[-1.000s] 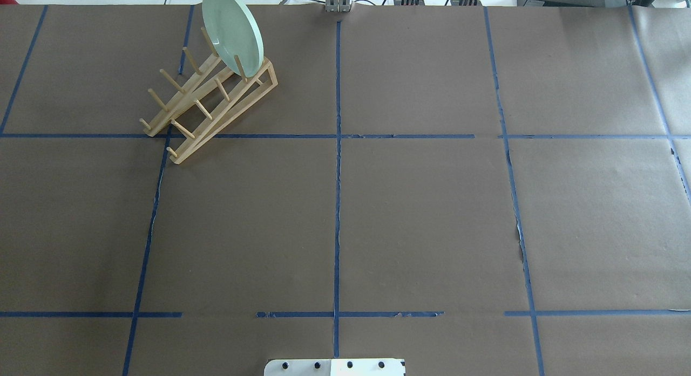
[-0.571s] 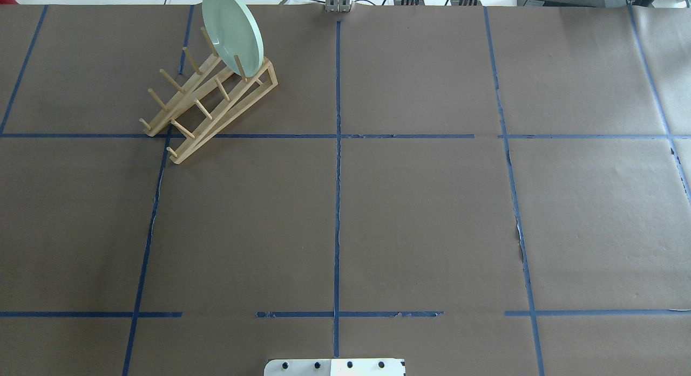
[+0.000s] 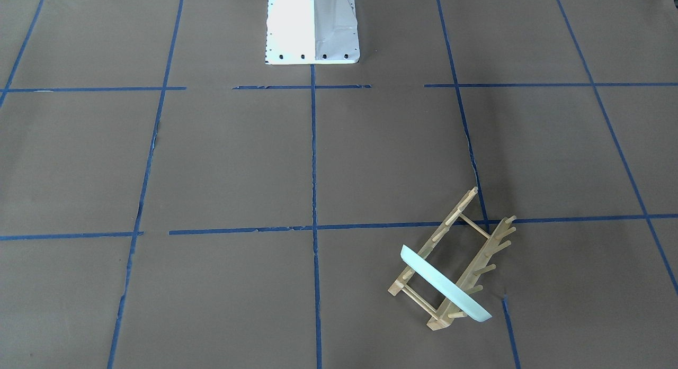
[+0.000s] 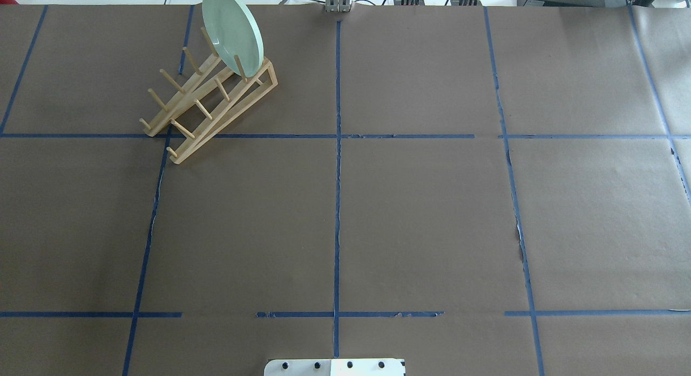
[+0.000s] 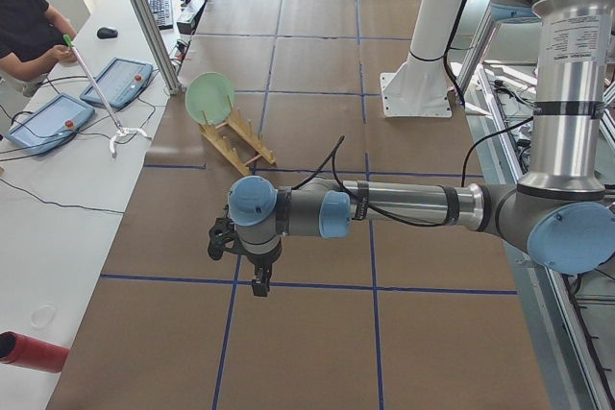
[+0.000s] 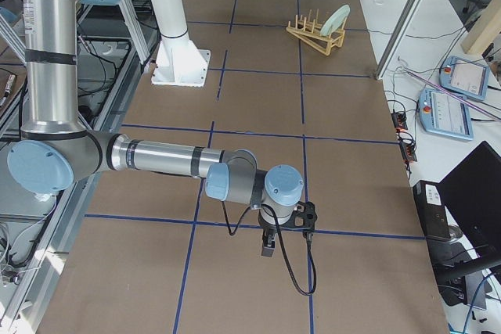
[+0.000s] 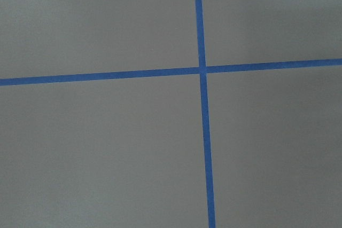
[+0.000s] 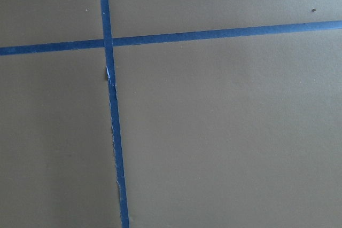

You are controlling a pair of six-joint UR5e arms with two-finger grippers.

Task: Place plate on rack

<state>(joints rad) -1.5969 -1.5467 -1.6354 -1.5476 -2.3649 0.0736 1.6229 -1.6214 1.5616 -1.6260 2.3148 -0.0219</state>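
Observation:
The pale mint-green plate (image 4: 232,31) stands on edge between the pegs at the far end of the light-wood rack (image 4: 210,103), at the table's far left. It also shows in the front-facing view (image 3: 445,284), leaning in the rack (image 3: 469,242). No gripper is near it. My left gripper (image 5: 259,285) hangs over bare table far from the rack, seen only in the exterior left view. My right gripper (image 6: 268,246) hangs over bare table at the opposite end, seen only in the exterior right view. I cannot tell whether either is open or shut.
The white robot base (image 3: 312,25) stands at the table's near middle edge. Blue tape lines cross the brown table cover. An operator (image 5: 29,26) and teach pendants (image 5: 115,82) are beyond the far edge. A red cylinder (image 5: 34,352) lies off the table.

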